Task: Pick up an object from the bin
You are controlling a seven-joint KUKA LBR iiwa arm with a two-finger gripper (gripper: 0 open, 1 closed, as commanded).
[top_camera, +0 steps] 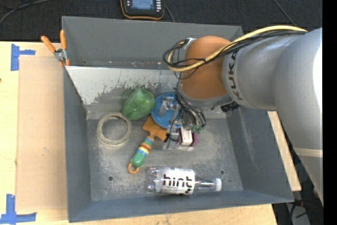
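End effector (175, 133) low in the middle of the grey bin (79, 166), down among a small cluster of things. Sits just beside a small white-and-purple thing (187, 138) — touching or apart, hard to say. Opening lost among cables and shadow; cannot tell wide from narrow, nor any grip on a thing. Blue round thing (160, 110) close behind, right part hidden under the grey gripper parts. Toy (141, 154) with a green and yellow handle slanting down-left from the tip, its brown head partly covered. Green pepper-like lump (138, 104) right against the blue thing. Well apart: grey tape roll (114, 130) at left, clear bottle (181, 183) lettered "hint" lying along the near wall.
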